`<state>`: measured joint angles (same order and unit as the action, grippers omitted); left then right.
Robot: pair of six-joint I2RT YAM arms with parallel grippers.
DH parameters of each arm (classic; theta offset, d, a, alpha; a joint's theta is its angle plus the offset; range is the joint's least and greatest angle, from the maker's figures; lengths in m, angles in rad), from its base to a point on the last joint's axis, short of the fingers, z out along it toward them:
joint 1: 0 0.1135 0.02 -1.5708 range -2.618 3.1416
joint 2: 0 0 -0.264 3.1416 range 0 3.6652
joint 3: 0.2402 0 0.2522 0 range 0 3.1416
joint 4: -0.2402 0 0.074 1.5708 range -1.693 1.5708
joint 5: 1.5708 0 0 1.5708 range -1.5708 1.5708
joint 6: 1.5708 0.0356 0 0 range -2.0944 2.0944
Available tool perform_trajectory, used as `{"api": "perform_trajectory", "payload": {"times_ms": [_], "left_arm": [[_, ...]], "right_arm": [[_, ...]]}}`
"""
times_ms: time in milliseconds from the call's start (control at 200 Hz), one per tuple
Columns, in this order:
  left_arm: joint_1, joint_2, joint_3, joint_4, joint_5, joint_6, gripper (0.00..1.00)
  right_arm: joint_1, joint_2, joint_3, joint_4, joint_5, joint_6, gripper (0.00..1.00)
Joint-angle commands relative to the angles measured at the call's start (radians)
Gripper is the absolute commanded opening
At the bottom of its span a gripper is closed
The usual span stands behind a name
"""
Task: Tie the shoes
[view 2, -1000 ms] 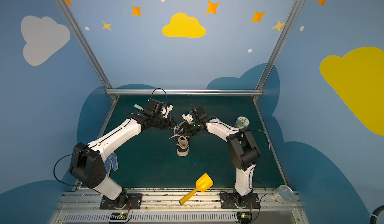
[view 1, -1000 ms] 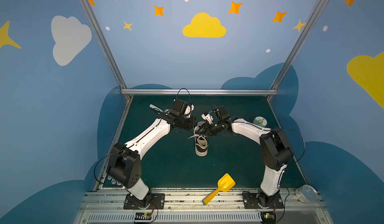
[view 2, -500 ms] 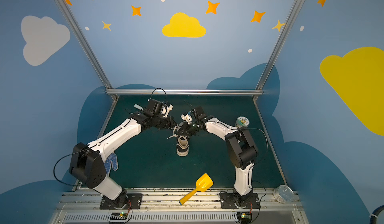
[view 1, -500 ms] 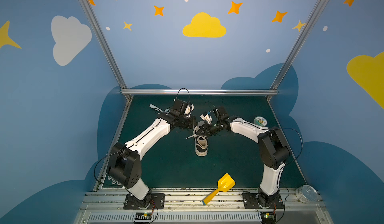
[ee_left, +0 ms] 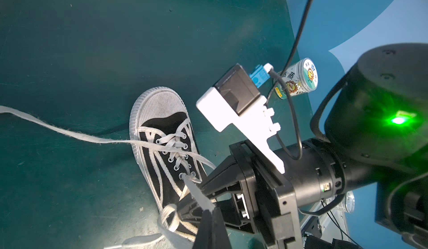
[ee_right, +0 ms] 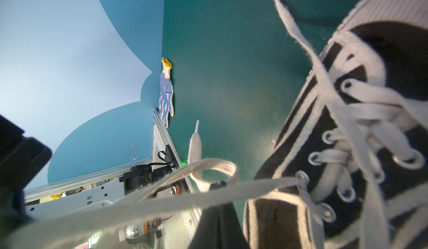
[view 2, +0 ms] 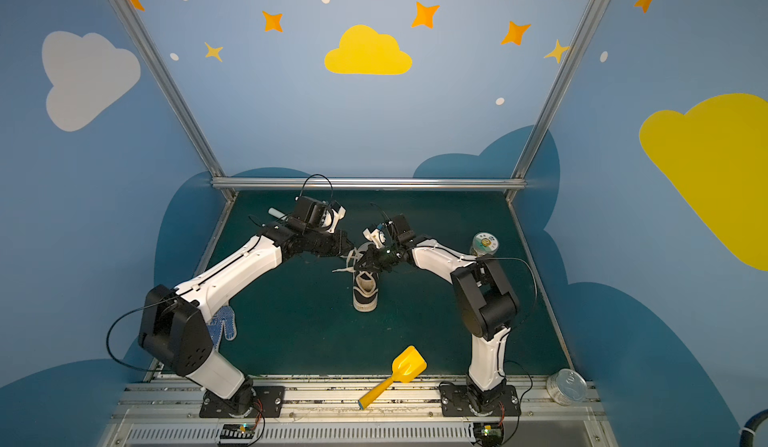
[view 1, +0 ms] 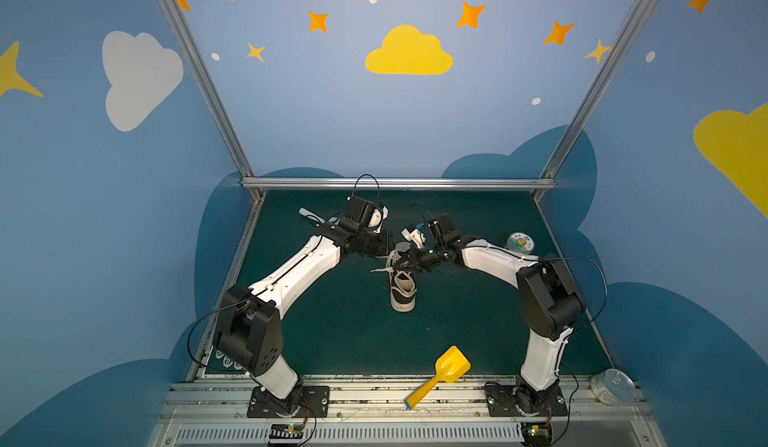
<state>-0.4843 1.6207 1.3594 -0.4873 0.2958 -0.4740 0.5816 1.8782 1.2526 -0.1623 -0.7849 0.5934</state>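
Observation:
The shoe (view 1: 402, 289), black canvas with a white sole and toe cap, stands mid-mat with its toe toward the back wall (view 2: 365, 289). My left gripper (ee_left: 209, 210) is shut on a cream lace (ee_left: 196, 192) that rises from a top eyelet. My right gripper (ee_right: 217, 186) reaches in from the other side, with its fingers (ee_left: 215, 178) together at a lace loop (ee_left: 168, 213) beside the shoe's opening, shut on it. In both top views the two grippers (view 1: 390, 253) (view 1: 397, 266) meet over the shoe's tongue. A second lace (ee_left: 58, 129) trails loose across the mat.
A yellow toy shovel (view 1: 440, 372) lies at the front edge. A labelled can (view 1: 520, 242) stands behind the right arm, and a metal tin (view 1: 613, 386) sits at the front right. A blue-dotted glove (view 2: 224, 324) lies by the left arm's base.
The right gripper moved a little left toward the shoe's opening and closed its jaws there. The left arm and the shoe stayed put.

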Motion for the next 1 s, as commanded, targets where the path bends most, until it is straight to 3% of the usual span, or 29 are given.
{"api": "perform_trajectory", "payload": {"times_ms": [0, 335, 471, 706, 996], "left_arm": [[0.007, -0.039, 0.018, -0.016, 0.01, 0.002, 0.03], [0.006, -0.039, 0.015, -0.016, 0.008, 0.003, 0.03], [0.006, -0.035, 0.02, -0.01, 0.009, 0.003, 0.03], [0.024, -0.034, 0.04, -0.015, 0.009, 0.011, 0.03], [0.03, -0.024, 0.038, -0.015, 0.012, 0.012, 0.03]], "right_arm": [[0.006, -0.065, -0.021, 0.106, 0.045, 0.061, 0.0], [0.026, 0.007, 0.048, 0.086, 0.02, 0.057, 0.0], [0.045, 0.027, 0.088, -0.055, 0.045, -0.012, 0.0], [0.059, -0.013, 0.004, -0.095, 0.101, -0.03, 0.0], [0.099, -0.065, -0.056, -0.03, 0.012, -0.066, 0.0]]}}
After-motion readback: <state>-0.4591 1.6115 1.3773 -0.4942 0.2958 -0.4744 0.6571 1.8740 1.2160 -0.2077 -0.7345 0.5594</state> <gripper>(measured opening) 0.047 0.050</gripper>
